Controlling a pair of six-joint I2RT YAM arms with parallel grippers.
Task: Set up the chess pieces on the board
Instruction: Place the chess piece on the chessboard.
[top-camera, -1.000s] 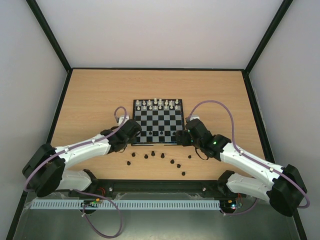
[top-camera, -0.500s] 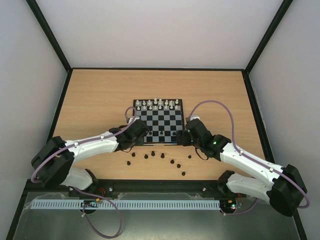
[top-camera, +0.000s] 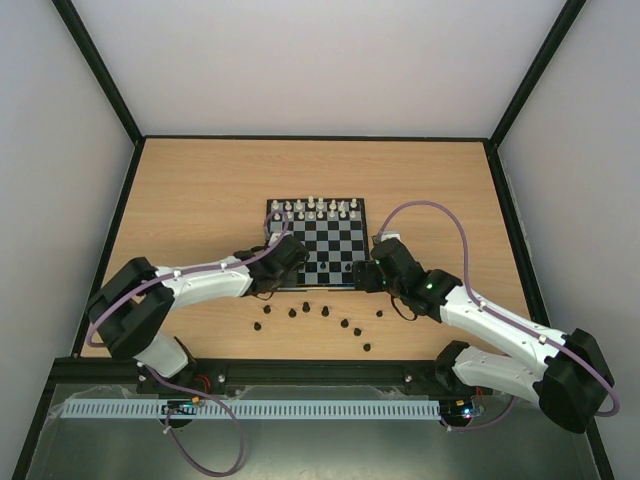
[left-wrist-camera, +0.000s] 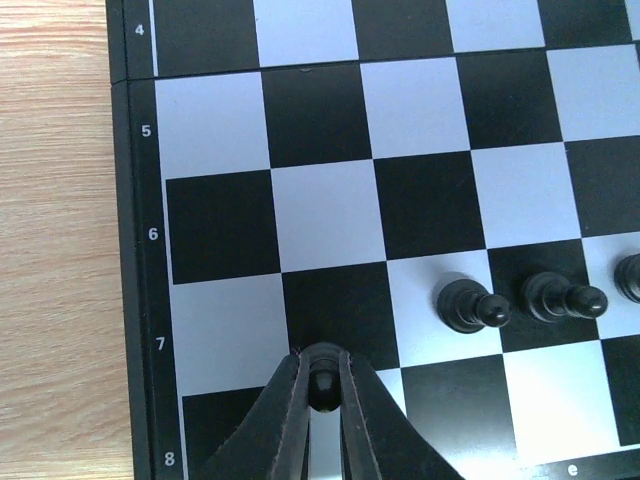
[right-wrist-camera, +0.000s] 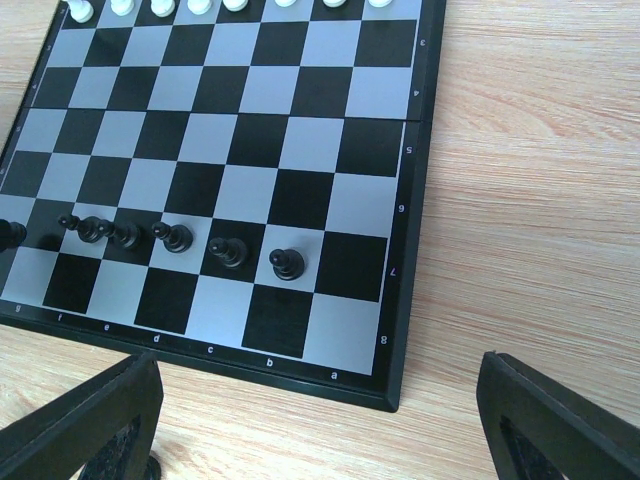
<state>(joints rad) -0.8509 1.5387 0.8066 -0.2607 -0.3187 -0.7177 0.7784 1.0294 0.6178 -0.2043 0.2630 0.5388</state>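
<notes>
I see the black chess pieces (top-camera: 292, 313) in two groups. Several lie in a loose arc on the table (top-camera: 200, 190), just below the board (top-camera: 330, 235) in the top view. Five pawns (right-wrist-camera: 228, 252) stand upright side by side along the rank marked 7, at the lower left of the right wrist view. Three of those pawns (left-wrist-camera: 470, 305) also show at the right of the left wrist view.

One more black piece (left-wrist-camera: 322, 385) sits between the tips of my left gripper (left-wrist-camera: 322, 365), bottom centre of that view. The fingers (left-wrist-camera: 285, 420) are closed almost together on it. It hangs over the second column from the numbered border, about where ranks 7 and 8 meet. I cannot tell whether it touches the square.

In the top view the left gripper (top-camera: 296, 264) is over the board's lower left corner.

My right gripper (right-wrist-camera: 320, 400) is spread wide with nothing between its fingers (right-wrist-camera: 560, 420). It hangs over bare wood just below the board's lower right corner (top-camera: 365, 275).

The white pieces (top-camera: 315, 209) line the board's top edge.
</notes>
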